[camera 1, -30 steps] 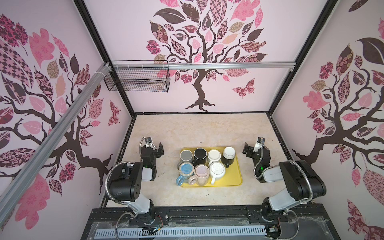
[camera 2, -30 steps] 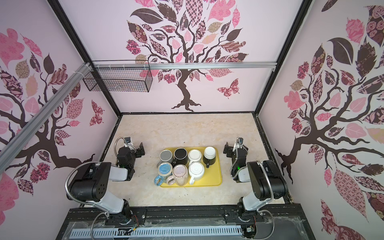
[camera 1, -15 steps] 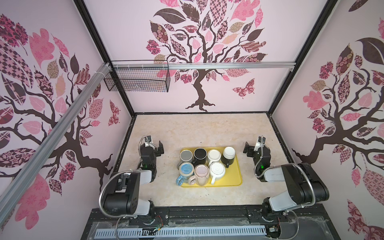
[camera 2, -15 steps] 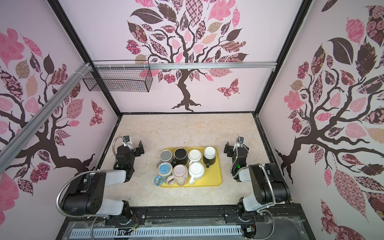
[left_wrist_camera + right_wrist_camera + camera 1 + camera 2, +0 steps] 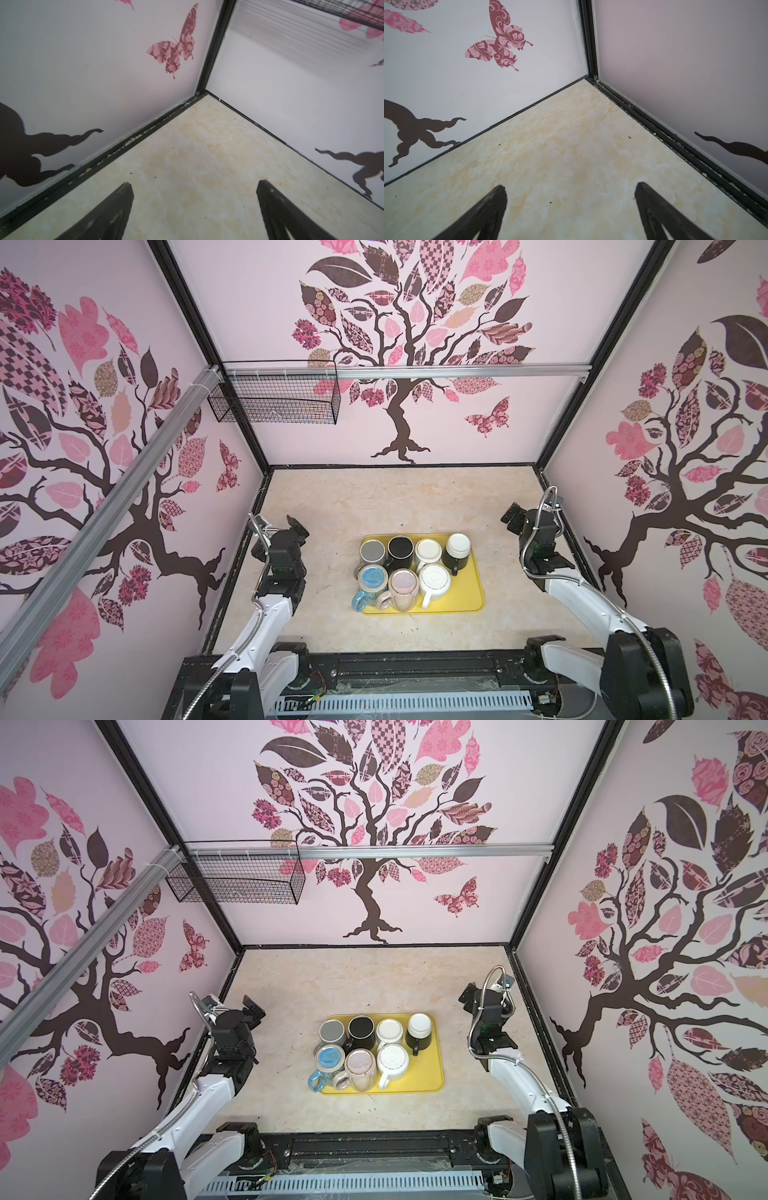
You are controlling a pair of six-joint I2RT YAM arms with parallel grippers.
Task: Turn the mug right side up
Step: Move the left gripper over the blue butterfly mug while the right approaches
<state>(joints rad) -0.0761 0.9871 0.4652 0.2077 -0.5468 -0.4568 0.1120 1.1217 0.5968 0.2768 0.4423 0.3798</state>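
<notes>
Several mugs stand close together on a yellow tray [image 5: 471,601] [image 5: 434,1079] at mid-table in both top views. Among them are a grey mug [image 5: 372,551], a black mug [image 5: 401,548], a white ribbed mug [image 5: 434,580], a blue mug [image 5: 372,577] and a pink mug [image 5: 403,584]. Their upward faces look flat, like bases. My left gripper [image 5: 289,526] [image 5: 251,1009] [image 5: 195,184] hovers open left of the tray, facing the back left corner. My right gripper [image 5: 521,514] [image 5: 476,994] [image 5: 570,185] hovers open right of the tray, facing the back right corner. Neither holds anything.
A black wire basket [image 5: 274,400] hangs on the back wall at upper left, under a metal rail [image 5: 457,372]. Walls with black frame edges close in the beige table [image 5: 399,502] on three sides. The arms' base rail [image 5: 395,672] runs along the front.
Both arms have unfolded, their elbows dropping toward the front rail. The grippers have shifted outward, away from the tray, and stayed open. The mugs have not moved.
</notes>
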